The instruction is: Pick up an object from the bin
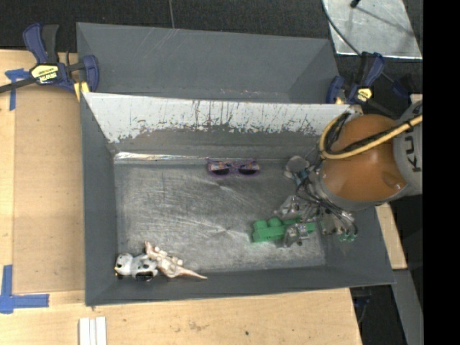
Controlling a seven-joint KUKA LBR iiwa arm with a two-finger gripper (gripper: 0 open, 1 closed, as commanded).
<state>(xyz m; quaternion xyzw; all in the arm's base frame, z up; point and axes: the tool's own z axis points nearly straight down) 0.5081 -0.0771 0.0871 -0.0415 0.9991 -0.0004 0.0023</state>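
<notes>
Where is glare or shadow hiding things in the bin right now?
Camera view: the bin has a brightly lit far wall, and a pale sheen runs across the middle of its floor, hiding nothing; the purple sunglasses at the wall's foot read clearly; the green toy by the gripper lies on darker ground under the arm, its right end hard to make out.

Purple sunglasses (233, 167) at the back; black-and-white toy (135, 266), tan lizard (172, 264) front-left

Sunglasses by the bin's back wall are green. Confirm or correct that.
Wrong in colour: the sunglasses by the bin's back wall are purple, as the camera view shows. The green thing is the toy at that view's right.
</notes>
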